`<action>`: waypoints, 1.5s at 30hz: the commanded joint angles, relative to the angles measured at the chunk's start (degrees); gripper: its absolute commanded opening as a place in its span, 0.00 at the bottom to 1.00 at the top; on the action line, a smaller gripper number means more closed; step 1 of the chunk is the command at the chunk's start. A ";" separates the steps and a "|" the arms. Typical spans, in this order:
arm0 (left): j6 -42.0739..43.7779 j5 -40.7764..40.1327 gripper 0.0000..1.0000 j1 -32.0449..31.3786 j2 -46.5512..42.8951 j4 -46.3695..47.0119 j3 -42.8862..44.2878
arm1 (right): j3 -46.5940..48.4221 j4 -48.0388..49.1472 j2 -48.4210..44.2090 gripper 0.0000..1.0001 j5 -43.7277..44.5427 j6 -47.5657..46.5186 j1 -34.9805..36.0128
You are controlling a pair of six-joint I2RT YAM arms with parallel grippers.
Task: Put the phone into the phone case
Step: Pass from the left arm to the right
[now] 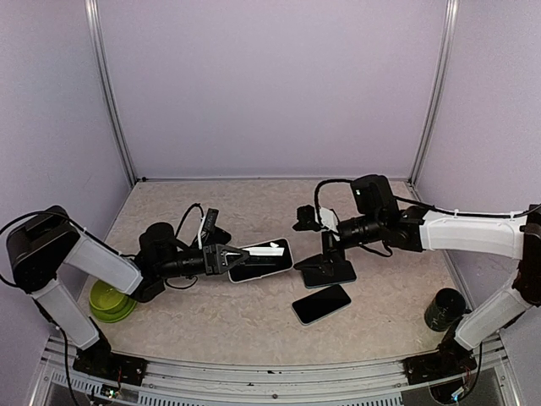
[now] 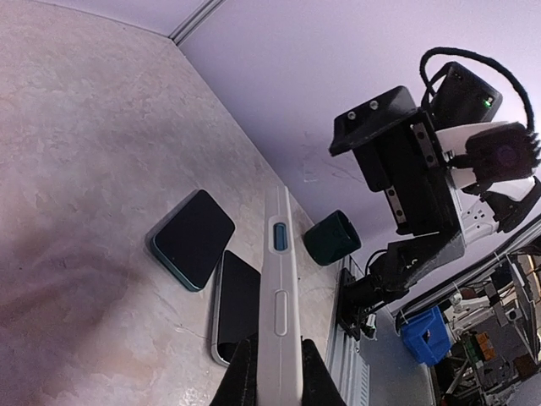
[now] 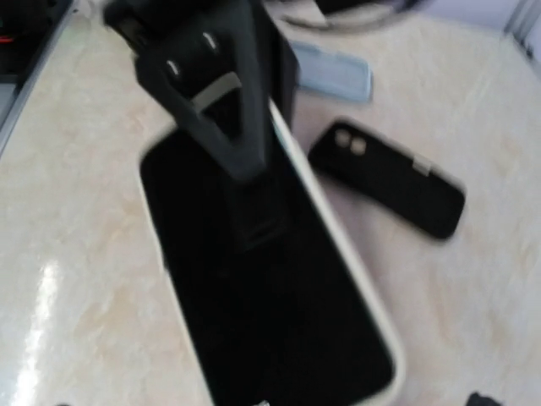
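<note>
My left gripper (image 2: pixel 279 376) is shut on a phone with a black screen and pale rim and holds it tilted, screen up, above the table. In the top view glare on its screen shows as a white strip. The phone (image 3: pixel 262 279) fills the right wrist view, with the left fingers (image 3: pixel 220 93) at its far end. My right gripper (image 1: pixel 325 266) hangs open just right of the phone (image 1: pixel 258 269), holding nothing.
A second phone (image 1: pixel 321 303) with a teal rim lies nearer the front. A black case (image 3: pixel 389 178) and a light blue case (image 3: pixel 334 72) lie beyond the phone. A green bowl (image 1: pixel 110 300) stands front left, a dark green cup (image 1: pixel 444 309) front right.
</note>
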 commanded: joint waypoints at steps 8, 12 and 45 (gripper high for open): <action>-2.45 3.05 0.00 -0.17 1.55 -2.24 6.06 | 5.12 -0.97 1.10 1.00 5.90 -10.59 5.31; -2.66 2.76 0.00 -0.47 1.26 -3.69 7.11 | 7.71 -2.97 3.64 1.00 7.12 -11.36 7.68; -1.04 1.09 0.00 -2.49 0.15 -8.30 9.58 | 13.04 -4.54 16.19 1.00 23.71 -15.62 14.62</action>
